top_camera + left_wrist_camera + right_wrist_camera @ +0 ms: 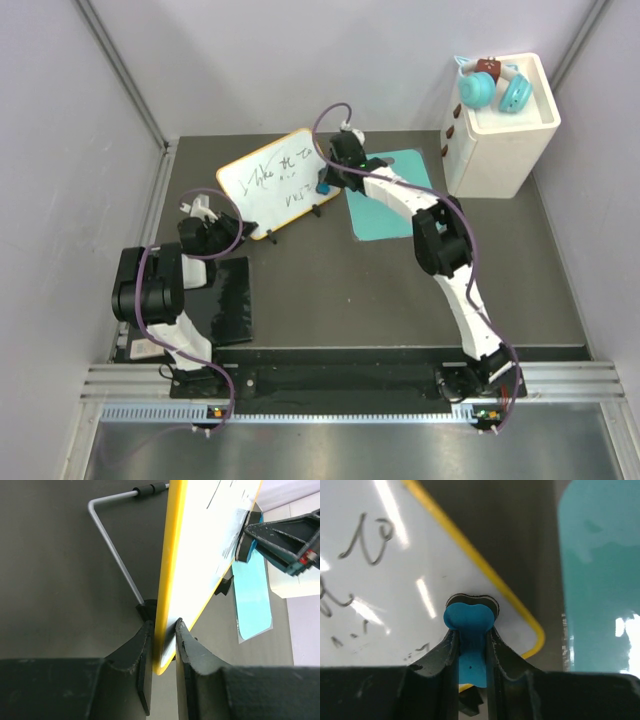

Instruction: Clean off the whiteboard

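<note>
Whiteboard [270, 180], a flat glossy white rectangle in a rounded yellow-orange frame, stands tilted on the dark counter [350, 290] in the upper middle of the overhead view. A bent grey wire stand [112, 555] with a black sleeve near its top props it from behind. Black handwriting crosses its face, and ceiling lights streak the sheen. The left gripper [164, 625] is narrowed onto the whiteboard at the corner nearest the left arm, one matte black finger on each side of the yellow rim. The right gripper [470, 631] is closed tight on a smooth blue eraser [468, 622]. The eraser's lobed head and dark pad meet the white face just inside the frame, close to the rounded corner at the right of the overhead view. Beside that corner lies a flat teal cutting board [380, 215], partly under the right arm. Further up and right stands a white box [500, 145] with teal headphones [495, 90] on top. A shiny black mat [228, 300] lies at lower left, and open dark counter stretches between it and the right arm.
</note>
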Available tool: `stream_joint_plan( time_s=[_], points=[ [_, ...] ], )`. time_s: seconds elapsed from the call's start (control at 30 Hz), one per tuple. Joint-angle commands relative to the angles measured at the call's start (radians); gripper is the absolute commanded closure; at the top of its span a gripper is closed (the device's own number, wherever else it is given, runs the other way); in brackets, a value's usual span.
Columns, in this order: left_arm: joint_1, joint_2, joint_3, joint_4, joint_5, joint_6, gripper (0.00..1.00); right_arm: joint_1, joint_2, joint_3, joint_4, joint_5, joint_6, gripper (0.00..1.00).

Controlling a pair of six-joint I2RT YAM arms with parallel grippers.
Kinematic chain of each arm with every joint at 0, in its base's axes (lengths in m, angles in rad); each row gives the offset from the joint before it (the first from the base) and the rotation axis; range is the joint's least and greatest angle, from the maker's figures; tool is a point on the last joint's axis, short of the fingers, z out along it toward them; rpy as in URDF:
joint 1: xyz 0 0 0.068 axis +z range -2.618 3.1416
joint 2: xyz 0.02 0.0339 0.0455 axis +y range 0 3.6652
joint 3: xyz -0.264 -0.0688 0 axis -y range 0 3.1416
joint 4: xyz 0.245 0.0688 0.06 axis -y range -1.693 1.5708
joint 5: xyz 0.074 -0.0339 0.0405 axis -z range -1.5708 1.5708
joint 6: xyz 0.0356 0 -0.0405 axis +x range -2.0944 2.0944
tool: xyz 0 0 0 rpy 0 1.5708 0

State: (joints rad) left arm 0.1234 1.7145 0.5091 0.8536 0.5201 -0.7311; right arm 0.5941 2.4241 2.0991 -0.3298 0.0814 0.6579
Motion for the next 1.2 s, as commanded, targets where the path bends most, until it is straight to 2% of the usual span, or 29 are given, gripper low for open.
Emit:
stream_joint_plan(
  time_s=[0.0,0.4,0.6,0.8,0.93,1.17],
  points=[
    [0.019,0.004,-0.012,-0.134,-0.104,0.022,1.0,-0.016,-0.007,-0.034,-0.02,0.026,0.005,1.0],
    [0.021,0.004,-0.012,-0.134,-0.097,0.025,1.0,0.153,0.029,-0.017,0.018,-0.163,-0.089,1.0],
    [0.019,0.004,-0.014,-0.131,-0.094,0.025,1.0,0.219,0.052,-0.014,-0.012,-0.17,-0.072,1.0],
    [0.018,0.002,-0.015,-0.126,-0.091,0.027,1.0,0.205,0.058,0.013,-0.058,-0.072,-0.032,1.0],
    [0.019,0.002,-0.015,-0.128,-0.089,0.027,1.0,0.139,0.032,0.007,-0.054,0.029,0.002,1.0],
    [0.019,-0.001,-0.02,-0.126,-0.089,0.027,1.0,0.064,0.027,0.039,-0.002,0.049,-0.041,1.0]
  ],
)
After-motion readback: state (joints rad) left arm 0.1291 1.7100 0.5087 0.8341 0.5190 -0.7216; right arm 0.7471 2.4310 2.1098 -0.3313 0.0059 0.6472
